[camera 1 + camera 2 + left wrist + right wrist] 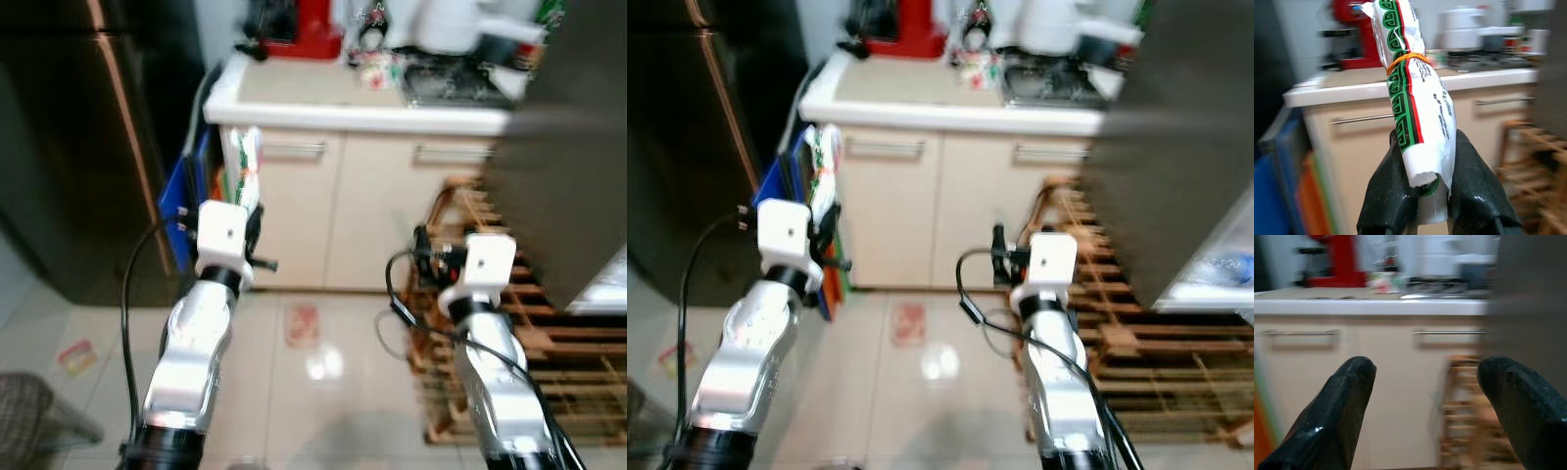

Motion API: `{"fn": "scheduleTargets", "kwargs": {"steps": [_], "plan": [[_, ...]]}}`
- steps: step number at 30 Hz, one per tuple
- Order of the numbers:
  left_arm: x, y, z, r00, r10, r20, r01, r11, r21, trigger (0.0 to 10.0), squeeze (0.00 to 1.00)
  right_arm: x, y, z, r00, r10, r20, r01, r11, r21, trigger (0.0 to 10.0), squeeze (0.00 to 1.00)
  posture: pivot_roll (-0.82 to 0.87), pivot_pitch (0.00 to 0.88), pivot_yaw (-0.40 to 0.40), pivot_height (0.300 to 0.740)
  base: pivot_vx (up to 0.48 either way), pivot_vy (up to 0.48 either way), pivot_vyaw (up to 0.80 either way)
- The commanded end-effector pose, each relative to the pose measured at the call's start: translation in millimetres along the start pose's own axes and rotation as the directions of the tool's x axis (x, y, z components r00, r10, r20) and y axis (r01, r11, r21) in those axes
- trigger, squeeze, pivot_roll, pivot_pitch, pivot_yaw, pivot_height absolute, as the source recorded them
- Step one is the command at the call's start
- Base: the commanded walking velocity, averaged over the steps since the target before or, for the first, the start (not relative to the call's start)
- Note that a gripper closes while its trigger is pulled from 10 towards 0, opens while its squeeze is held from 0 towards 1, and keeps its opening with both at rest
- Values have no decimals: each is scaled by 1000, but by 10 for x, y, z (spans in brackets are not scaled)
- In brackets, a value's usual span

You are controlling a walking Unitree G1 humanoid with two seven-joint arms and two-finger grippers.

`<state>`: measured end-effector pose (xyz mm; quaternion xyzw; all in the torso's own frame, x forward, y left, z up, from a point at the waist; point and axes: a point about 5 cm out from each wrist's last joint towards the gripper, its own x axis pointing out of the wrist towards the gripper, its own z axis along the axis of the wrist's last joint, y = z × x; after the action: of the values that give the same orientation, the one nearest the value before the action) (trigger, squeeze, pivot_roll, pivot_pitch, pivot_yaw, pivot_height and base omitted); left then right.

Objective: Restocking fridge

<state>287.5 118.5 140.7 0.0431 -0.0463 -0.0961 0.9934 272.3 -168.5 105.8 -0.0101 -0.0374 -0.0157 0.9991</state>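
Note:
My left gripper (1427, 166) is shut on a rolled white packet (1418, 93) with green and red print, bound by an orange rubber band. The packet (243, 164) stands upright above the left wrist, in front of the cream cabinet. My right gripper (1425, 377) is open and holds nothing; it hovers at the same height to the right (428, 247). A tall dark fridge (69, 147) stands at the left. A dark grey panel (573, 147) rises at the right, with a white shelf edge (1215, 284) below it.
Ahead, a cream cabinet (294, 211) carries a white counter (323, 103) with a red machine (312, 29) and white pots. A blue board (181, 211) leans beside it. A wooden rack stands on the floor at right. Scraps (302, 325) lie on the tiles.

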Motion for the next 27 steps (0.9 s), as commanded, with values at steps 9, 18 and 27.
{"fn": "scheduleTargets", "kwargs": {"steps": [9, 18, 27], "plan": [[20, -45, 55, 1000, -13, 25, 13, 1000, 1, 10000, 0, 36, 26, 16, 1000, 11, 4, -11, 1000, -10, 10000, 271, 18, 0, -20, 740, 0, -465, 0], [58, -29, 8, 1000, 28, 4, -28, 1000, 11, 10000, 0, 16, 12, -9, 1000, 22, -11, -22, 1000, -19, 10000, 271, 8, 0, -31, 740, 0, -432, 0], [79, -95, 11, 1000, 17, 9, -17, 1000, -1, 10000, 0, 9, -12, 0, 1000, 22, -14, -22, 999, -26, 10000, 271, -14, 0, -26, 740, 244, -409, 0]]}}
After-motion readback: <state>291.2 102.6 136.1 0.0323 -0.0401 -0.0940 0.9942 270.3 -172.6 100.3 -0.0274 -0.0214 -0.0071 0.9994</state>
